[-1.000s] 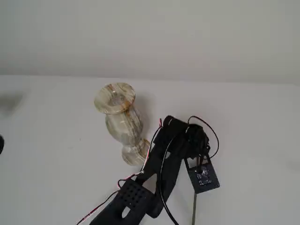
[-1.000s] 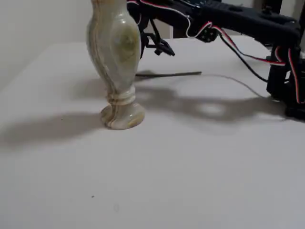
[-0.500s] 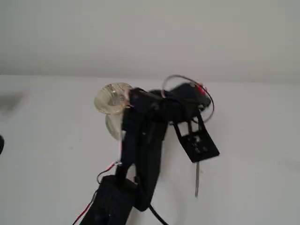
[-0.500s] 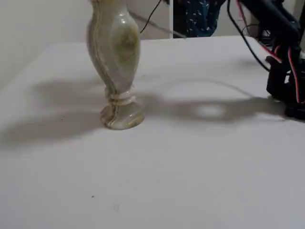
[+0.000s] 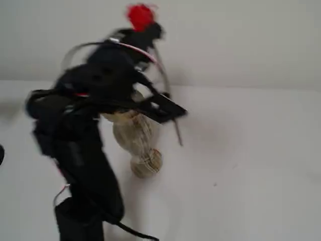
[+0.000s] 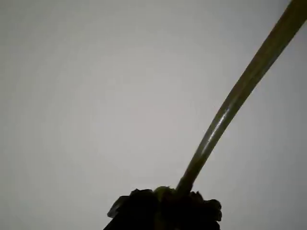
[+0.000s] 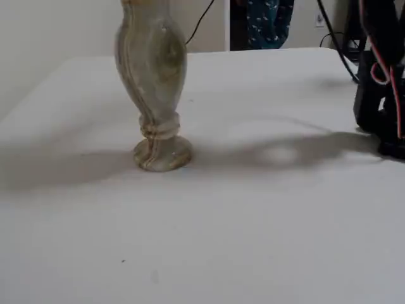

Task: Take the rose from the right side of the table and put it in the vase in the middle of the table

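High in a fixed view, the rose's red bloom (image 5: 141,16) sits just above my blurred black gripper (image 5: 147,33), which is shut on the rose below the bloom. Its thin stem (image 5: 173,123) hangs down to the right, clear of the table (image 5: 251,165). The marbled vase (image 5: 139,138) stands upright behind the arm, its rim hidden. In the wrist view the green stem (image 6: 225,112) runs from a dark mass at the bottom edge to the top right. The low fixed view shows the vase (image 7: 154,76) alone on the table (image 7: 253,221); neither gripper nor rose shows there.
The arm's black base with red and white wires (image 7: 380,76) stands at the right edge of the low fixed view. A grey wall (image 5: 241,40) lies behind the table. The arm's lower links (image 5: 85,170) rise at the front left.
The arm has swung up and to the left, over the vase. The rose has come off the table, and its bloom now shows above the gripper.
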You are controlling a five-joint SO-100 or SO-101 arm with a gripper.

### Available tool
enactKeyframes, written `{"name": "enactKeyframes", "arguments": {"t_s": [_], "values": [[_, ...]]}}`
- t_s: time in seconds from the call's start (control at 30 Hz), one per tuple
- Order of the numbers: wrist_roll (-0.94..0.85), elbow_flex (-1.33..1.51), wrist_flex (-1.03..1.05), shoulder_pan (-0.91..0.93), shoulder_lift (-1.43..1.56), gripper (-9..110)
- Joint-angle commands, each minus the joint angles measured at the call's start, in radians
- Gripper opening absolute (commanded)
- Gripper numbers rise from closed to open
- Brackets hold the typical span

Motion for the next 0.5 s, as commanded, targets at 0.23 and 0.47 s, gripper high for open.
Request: {"name": "enactKeyframes", "arguments": {"t_s": [0.23,0.47], "values": [[0.035,-0.038,-0.25,-0.21,0.069,0],[0.055,-0.038,-0.304,-0.262,0.043,0]]}}
